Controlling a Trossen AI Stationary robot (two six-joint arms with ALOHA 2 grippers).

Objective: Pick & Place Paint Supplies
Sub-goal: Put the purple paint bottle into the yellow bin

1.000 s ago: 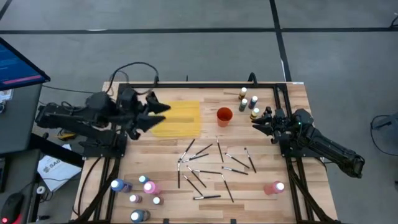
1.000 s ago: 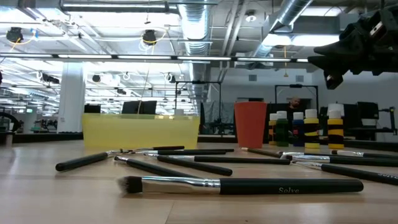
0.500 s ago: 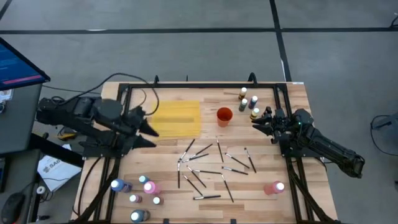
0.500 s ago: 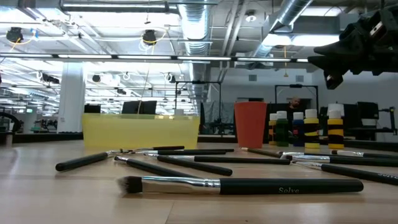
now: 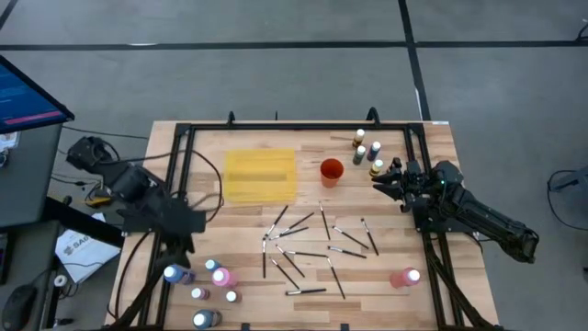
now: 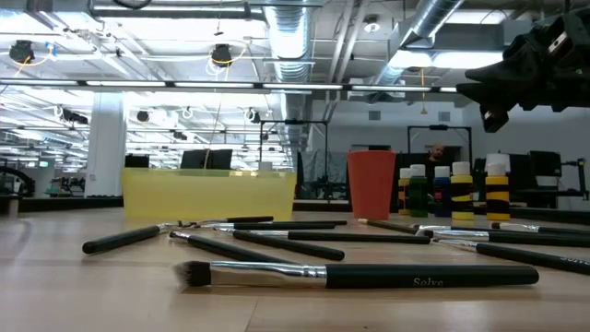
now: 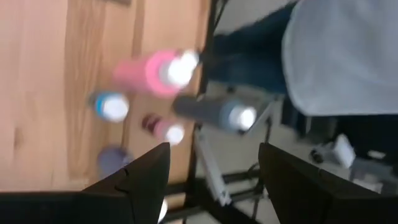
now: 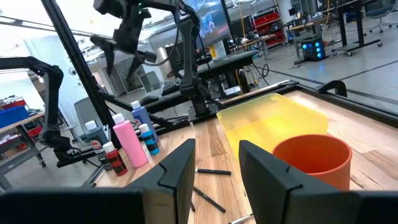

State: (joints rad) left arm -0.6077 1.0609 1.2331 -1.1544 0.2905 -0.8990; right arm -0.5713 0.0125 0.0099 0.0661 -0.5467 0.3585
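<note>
Small paint bottles stand in a group at the table's near left (image 5: 202, 280), another group at the far right (image 5: 367, 152), and a pink one lies near right (image 5: 404, 278). Thin dark brushes (image 5: 312, 244) lie scattered on the table's middle. My left gripper (image 5: 188, 234) hangs open above the near-left bottles, pointing down at them; the pink bottle (image 7: 155, 71) and a grey one (image 7: 211, 113) show beyond its fingers (image 7: 214, 180). My right gripper (image 5: 378, 184) waits open and level beside the far-right bottles, holding nothing (image 8: 214, 171).
An orange-red cup (image 5: 331, 171) stands upright right of a see-through yellow bin (image 5: 260, 175) at the far middle. A black frame (image 5: 179, 184) runs along the table's left, right and far sides. Bare wood lies between the brushes and the near-left bottles.
My left gripper has swung from the yellow bin's left edge toward the table's near-left corner, sinking a lot. It has tipped from nearly level to pointing steeply down and now hangs over the near-left bottles, still open. Nothing on the table has moved.
</note>
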